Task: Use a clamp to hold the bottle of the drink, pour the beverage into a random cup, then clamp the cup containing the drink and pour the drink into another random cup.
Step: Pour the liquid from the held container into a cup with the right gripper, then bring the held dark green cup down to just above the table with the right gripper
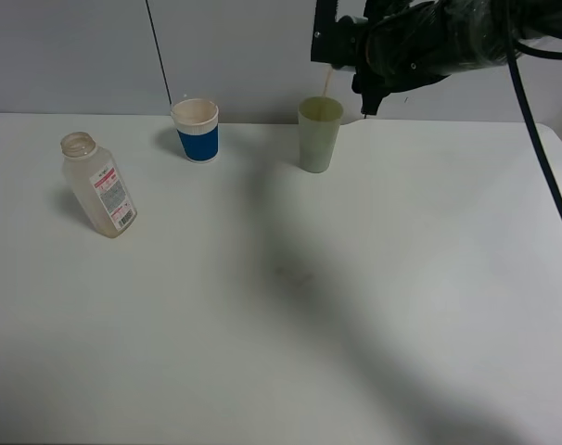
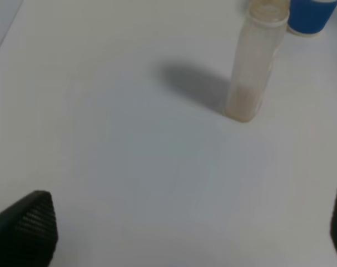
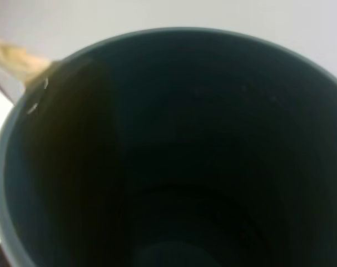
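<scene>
My right gripper (image 1: 360,57) is shut on a dark cup (image 1: 335,39) and holds it tipped high at the back of the table. A thin brown stream (image 1: 327,83) runs from it into the pale green cup (image 1: 319,133) below. The right wrist view looks into the dark cup (image 3: 174,161), with drink spilling over its rim (image 3: 18,58). The uncapped, almost empty bottle (image 1: 97,184) stands at the left, with the blue-and-white paper cup (image 1: 197,130) behind it. My left gripper (image 2: 182,228) is open and empty, high over the table short of the bottle (image 2: 256,61).
The white table (image 1: 281,306) ends at a grey wall at the back. A black cable (image 1: 541,158) hangs from the right arm over the right side. The blue cup (image 2: 310,15) shows behind the bottle in the left wrist view.
</scene>
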You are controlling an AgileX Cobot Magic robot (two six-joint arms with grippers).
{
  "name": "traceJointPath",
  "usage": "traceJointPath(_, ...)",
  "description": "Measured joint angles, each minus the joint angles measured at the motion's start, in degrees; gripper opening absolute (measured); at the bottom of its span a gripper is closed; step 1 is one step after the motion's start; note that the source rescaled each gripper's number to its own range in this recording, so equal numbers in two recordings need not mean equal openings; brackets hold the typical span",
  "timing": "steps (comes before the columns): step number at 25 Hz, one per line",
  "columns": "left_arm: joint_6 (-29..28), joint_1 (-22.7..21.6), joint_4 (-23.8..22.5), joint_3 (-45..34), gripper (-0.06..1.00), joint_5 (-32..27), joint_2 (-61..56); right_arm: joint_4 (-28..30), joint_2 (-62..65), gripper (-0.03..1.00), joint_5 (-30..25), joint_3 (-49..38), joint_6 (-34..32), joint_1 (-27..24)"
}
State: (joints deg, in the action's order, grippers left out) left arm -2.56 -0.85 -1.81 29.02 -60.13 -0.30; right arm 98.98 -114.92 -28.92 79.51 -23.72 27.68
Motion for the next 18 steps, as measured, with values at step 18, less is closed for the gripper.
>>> traceJointPath(18, 0.00, 0.00, 0.00, 0.00, 1.00, 0.00, 0.00, -9.02, 2.45, 0.01, -1.91, 0.00, -44.61, 0.02)
